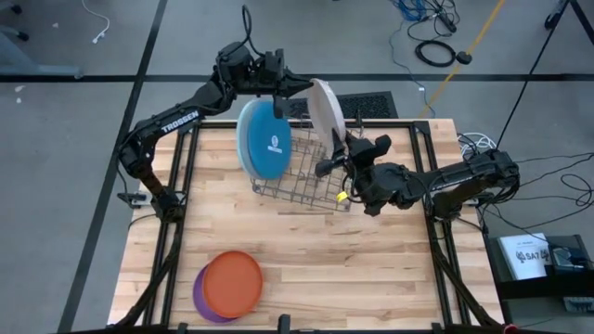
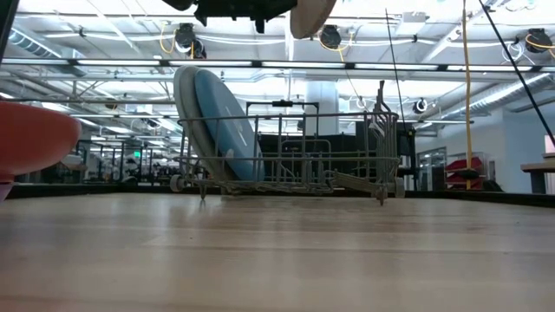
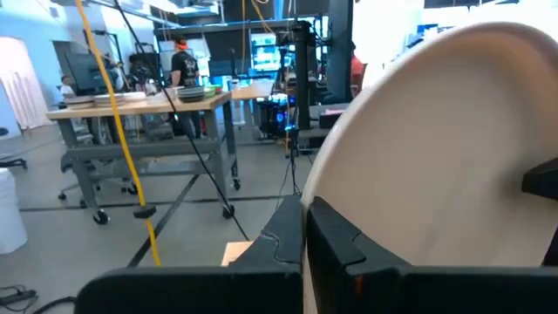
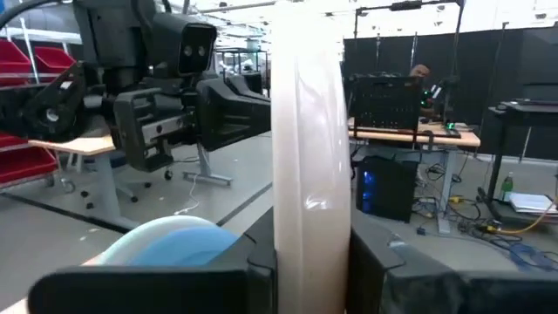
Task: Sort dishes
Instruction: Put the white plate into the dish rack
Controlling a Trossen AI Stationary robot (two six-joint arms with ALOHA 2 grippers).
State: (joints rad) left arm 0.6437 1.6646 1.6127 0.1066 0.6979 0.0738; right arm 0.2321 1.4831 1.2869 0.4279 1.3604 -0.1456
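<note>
The left arm [image 1: 181, 121] carried the white word "TROSSEN" along its dark link. A white box [image 1: 522, 255] beside the surface, at the right edge, bore lettering that looked like "SAT". The darker blue plate [image 1: 271, 139] showed a small white mark, too small to read.

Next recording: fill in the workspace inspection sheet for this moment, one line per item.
Surface: wooden table, mostly bare.
Job's things: two blue plates upright in wire rack; off-white plate held above rack; orange plate stacked on purple plate.
Clutter: nothing seen.
Grippers: left gripper shut on off-white plate; right gripper closing on its rim.
Cables: loose cables on floor.
Surroundings: workbenches, people behind.
</note>
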